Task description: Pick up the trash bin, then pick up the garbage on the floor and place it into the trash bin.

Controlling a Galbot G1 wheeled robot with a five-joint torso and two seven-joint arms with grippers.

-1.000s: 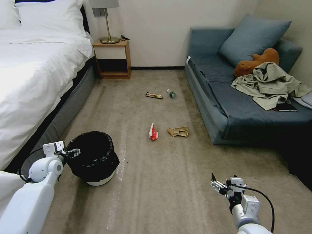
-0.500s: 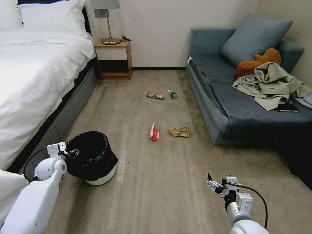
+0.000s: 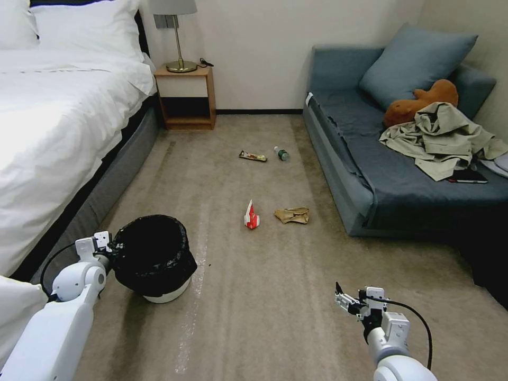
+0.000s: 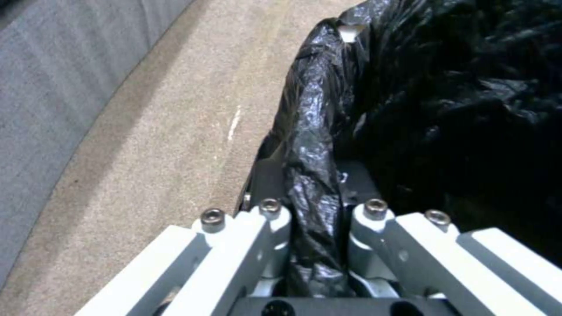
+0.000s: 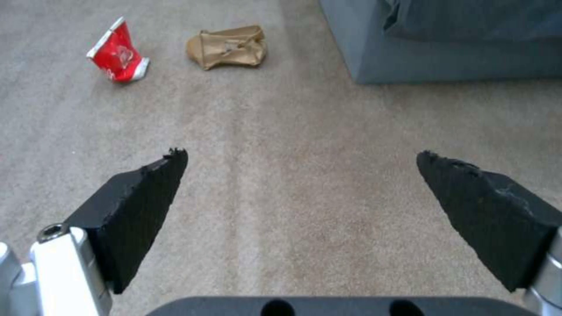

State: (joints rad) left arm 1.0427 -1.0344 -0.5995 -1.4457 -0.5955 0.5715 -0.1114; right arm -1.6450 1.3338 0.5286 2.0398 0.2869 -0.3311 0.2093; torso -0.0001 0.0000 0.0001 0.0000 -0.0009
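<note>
The left gripper [image 4: 313, 245] is clenched on the bag-covered rim of the small round white trash bin lined with a crinkled black plastic bag [image 3: 153, 256], one jaw outside and one inside, near the grey bed base [image 3: 114, 180]. The bin sits upright on the beige carpet [image 3: 275, 296]. The right gripper [image 5: 301, 175] hangs released, jaws spread wide, low over bare carpet, well short of the garbage. The red-and-white paper cup [image 3: 250, 216] and the crumpled brown paper bag [image 3: 291, 215] lie side by side mid-floor; the long dark bar wrapper [image 3: 252, 156] and the small green-labelled plastic bottle [image 3: 281, 153] lie farther off, near the blue sofa [image 3: 370, 174].

The risk probably lies in the hold: the jaws pinch slick film over a thin rim, so the liner could slide or tear and the bin tip or drop. The flat wrapper may resist pinching off carpet, and the bottle may roll away
</note>
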